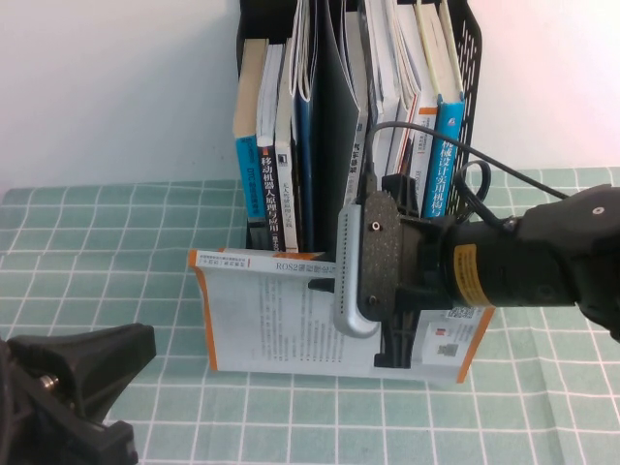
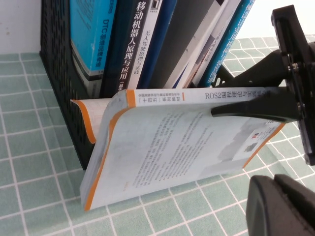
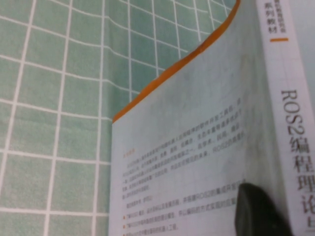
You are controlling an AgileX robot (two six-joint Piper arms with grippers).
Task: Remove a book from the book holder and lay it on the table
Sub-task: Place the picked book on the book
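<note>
The book [image 1: 281, 320], white with orange edge stripes and "ROS2" on its spine, is out of the book holder [image 1: 469, 58] and hangs tilted just in front of it over the table [image 1: 97, 242]. My right gripper [image 1: 325, 288] is shut on the book near its spine, with one black finger [image 2: 246, 110] lying across the cover; that finger also shows in the right wrist view [image 3: 256, 211]. The book's lower corner [image 2: 88, 204] is close to the cloth; I cannot tell whether it touches. My left gripper [image 1: 116, 358] sits shut and empty at the near left, apart from the book.
The book holder [image 2: 64, 73] still has several upright books in both compartments, among them a bright blue-spined one [image 1: 441, 160]. A white wall stands behind it. Green grid cloth lies open to the left and in front of the book.
</note>
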